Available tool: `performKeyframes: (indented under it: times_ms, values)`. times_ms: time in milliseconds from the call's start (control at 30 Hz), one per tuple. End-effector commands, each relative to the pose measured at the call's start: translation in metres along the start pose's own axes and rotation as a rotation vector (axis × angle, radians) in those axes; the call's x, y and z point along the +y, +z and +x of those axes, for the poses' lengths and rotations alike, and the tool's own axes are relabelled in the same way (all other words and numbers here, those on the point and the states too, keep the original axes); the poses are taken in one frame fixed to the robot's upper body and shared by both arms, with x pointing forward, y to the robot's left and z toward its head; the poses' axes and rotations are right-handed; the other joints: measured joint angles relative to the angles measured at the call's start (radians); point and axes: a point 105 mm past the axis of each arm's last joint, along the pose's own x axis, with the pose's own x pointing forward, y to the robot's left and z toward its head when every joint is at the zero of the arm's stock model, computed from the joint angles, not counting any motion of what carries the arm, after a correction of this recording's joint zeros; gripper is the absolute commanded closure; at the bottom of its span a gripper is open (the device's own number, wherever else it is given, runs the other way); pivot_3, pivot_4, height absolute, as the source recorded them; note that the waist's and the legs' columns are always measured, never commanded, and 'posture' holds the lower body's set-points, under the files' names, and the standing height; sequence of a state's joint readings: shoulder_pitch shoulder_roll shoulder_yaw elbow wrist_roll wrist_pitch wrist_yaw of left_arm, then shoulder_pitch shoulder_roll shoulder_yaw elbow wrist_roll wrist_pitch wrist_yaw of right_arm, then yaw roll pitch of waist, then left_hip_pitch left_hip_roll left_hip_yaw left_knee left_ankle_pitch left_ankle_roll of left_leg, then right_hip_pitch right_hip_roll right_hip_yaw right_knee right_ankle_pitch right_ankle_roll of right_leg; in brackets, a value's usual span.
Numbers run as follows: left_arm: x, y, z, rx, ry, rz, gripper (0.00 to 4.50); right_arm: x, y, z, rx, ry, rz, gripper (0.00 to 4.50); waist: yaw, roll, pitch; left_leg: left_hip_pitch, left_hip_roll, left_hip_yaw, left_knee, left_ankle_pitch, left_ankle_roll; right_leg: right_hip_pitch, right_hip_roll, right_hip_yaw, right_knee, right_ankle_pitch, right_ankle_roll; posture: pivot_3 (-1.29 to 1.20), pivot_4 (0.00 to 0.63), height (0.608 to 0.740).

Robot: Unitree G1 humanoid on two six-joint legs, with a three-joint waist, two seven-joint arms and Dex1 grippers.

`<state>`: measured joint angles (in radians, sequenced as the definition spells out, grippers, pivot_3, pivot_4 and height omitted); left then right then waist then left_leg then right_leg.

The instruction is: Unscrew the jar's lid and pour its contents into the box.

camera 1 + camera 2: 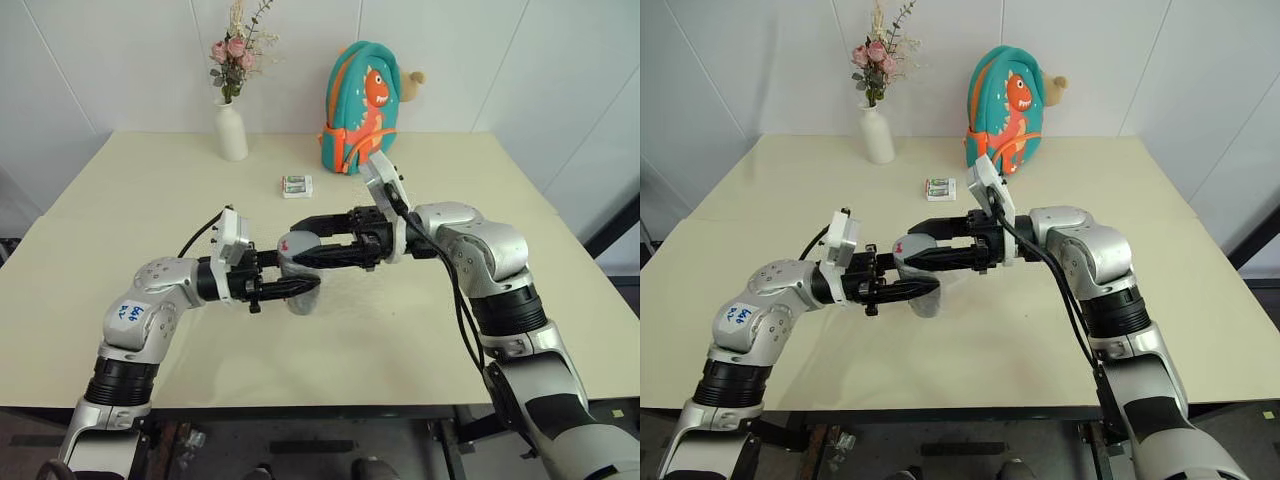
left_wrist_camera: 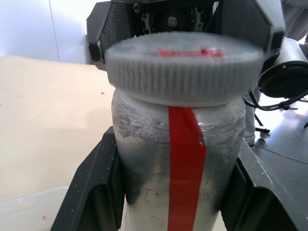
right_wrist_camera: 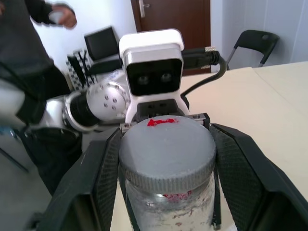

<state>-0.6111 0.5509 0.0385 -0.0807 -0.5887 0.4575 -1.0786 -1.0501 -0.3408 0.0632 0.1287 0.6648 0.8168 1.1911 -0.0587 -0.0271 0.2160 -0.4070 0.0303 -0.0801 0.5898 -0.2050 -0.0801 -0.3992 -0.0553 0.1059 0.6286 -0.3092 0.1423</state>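
- Small frosted, silvery cylindrical jar (image 1: 300, 290) with a red tape stripe, held up above the cream table (image 1: 120, 200), near its front middle.
- Left gripper (image 1: 310, 286) reaches in from the left, its two black fingers clamped on the jar's body.
- Round grey ribbed screw lid (image 3: 166, 151) with a red mark sits on the jar's top.
- Right gripper (image 1: 298, 252) comes in from the right, jaws closed on the lid's rim.
- Corner of a transparent plastic box (image 2: 29, 211) on the table below the jar.
- White flower vase (image 1: 231, 128), teal dinosaur backpack (image 1: 360, 95) and small white-and-green packet (image 1: 297, 185) at the far side.
- A person (image 3: 29, 57) stands on the near side of the table.
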Motion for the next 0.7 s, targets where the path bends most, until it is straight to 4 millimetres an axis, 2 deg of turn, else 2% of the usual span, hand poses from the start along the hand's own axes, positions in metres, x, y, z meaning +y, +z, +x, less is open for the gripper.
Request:
performKeyframes:
  times_ms: [33, 100, 167, 267, 367, 467, 533, 700]
  values:
    - [-0.004, 0.006, 0.0, -0.007, -0.011, 0.032, 2.47, 0.014, 0.06, -0.006, -0.23, 0.045, 0.025, 1.99, 0.0, 0.001, 0.001, 0.0, 0.0, 0.0, 0.0, 0.0, 0.0, 0.0, 0.0, 0.0, 0.0, 0.0, 0.0, 0.0, 0.15, 0.74]
    - [-0.004, 0.004, -0.001, 0.005, -0.011, 0.031, 2.47, 0.012, 0.071, -0.014, -0.289, 0.015, 0.043, 1.99, 0.002, 0.001, 0.0, 0.0, 0.0, 0.0, 0.0, 0.0, 0.0, 0.0, 0.0, 0.0, 0.0, 0.0, 0.0, 0.0, 0.15, 0.74]
    - [-0.004, 0.004, -0.005, 0.009, 0.001, 0.028, 2.47, 0.001, 0.063, -0.028, -0.244, -0.119, -0.021, 1.99, 0.005, 0.0, 0.0, 0.0, 0.0, 0.0, -0.001, 0.0, 0.0, 0.0, 0.0, 0.0, -0.001, 0.0, 0.0, 0.0, 0.15, 0.74]
    - [-0.001, 0.009, -0.015, 0.0, 0.045, 0.032, 2.47, -0.024, 0.032, -0.065, -0.114, -0.403, -0.174, 1.99, 0.009, 0.0, 0.0, -0.001, 0.0, 0.0, 0.0, -0.001, 0.0, 0.0, 0.0, 0.0, -0.003, 0.0, 0.0, 0.0, 0.15, 0.74]
    - [0.001, 0.011, -0.021, 0.001, 0.068, 0.035, 2.47, -0.035, 0.007, -0.092, -0.033, -0.55, -0.237, 1.99, 0.006, 0.0, 0.0, -0.003, -0.001, 0.001, 0.0, -0.001, 0.0, -0.002, 0.0, 0.001, -0.003, 0.0, 0.0, 0.0, 0.15, 0.74]
    - [0.003, 0.013, -0.025, 0.006, 0.087, 0.04, 2.47, -0.044, -0.019, -0.12, 0.0, -0.677, -0.224, 1.99, -0.003, 0.0, 0.0, -0.006, 0.0, 0.005, 0.0, -0.001, 0.0, -0.01, 0.0, 0.005, 0.001, 0.0, 0.001, 0.0, 0.15, 0.74]
    - [0.01, 0.018, -0.029, -0.008, 0.119, 0.026, 2.47, -0.054, -0.053, -0.143, 0.053, -0.792, -0.22, 1.99, -0.003, 0.0, 0.0, -0.006, 0.001, 0.006, 0.0, -0.001, 0.0, -0.01, 0.001, 0.006, 0.002, 0.0, 0.001, 0.0, 0.15, 0.74]
    - [0.022, 0.027, -0.032, -0.025, 0.176, 0.026, 2.47, -0.067, -0.112, -0.175, 0.159, -0.933, -0.209, 1.99, -0.002, 0.0, 0.0, -0.006, 0.0, 0.008, 0.003, -0.001, 0.0, -0.009, 0.001, 0.008, 0.002, 0.001, 0.002, 0.0, 0.15, 0.74]
